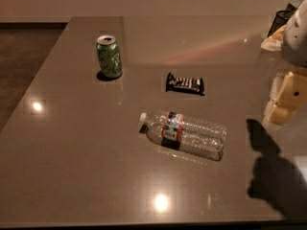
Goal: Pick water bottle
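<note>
The water bottle (184,134) lies on its side near the middle of the grey-brown table (72,166). It is clear ribbed plastic with an orange, green and dark label band, and its white cap (143,117) points left. My gripper (286,98), cream-coloured, hangs at the right edge of the view, to the right of the bottle and slightly further back, apart from it. It holds nothing that I can see. Its dark shadow (273,176) falls on the table at the front right.
A green soda can (109,56) stands upright at the back left. A dark snack bar wrapper (185,84) lies flat behind the bottle. My white arm (297,32) and a black mesh object (282,19) are at the back right. The floor (24,56) lies beyond the table's left edge.
</note>
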`<act>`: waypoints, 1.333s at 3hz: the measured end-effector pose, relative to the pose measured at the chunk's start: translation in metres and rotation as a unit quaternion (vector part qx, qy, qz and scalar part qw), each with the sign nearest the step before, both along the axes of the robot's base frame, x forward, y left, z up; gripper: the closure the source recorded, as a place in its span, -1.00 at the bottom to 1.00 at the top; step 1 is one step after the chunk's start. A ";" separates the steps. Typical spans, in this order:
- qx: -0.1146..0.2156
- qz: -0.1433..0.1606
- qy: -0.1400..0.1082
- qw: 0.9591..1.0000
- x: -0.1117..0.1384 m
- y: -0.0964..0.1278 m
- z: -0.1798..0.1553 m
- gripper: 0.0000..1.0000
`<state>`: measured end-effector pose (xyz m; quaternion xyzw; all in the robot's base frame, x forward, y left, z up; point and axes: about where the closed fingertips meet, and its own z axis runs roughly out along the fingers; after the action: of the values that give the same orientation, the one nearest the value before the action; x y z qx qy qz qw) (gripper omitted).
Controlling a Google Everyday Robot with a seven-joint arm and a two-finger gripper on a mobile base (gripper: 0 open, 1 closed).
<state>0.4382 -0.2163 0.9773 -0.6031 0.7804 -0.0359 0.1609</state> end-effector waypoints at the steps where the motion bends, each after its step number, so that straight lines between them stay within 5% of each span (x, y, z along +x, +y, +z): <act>1: 0.000 0.000 0.000 1.000 0.000 0.000 0.000 -1.00; 4: -0.015 0.057 0.021 0.998 0.007 0.097 -0.072 -1.00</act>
<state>0.4457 -0.1194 0.9049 -0.6495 0.7474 -0.0260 0.1373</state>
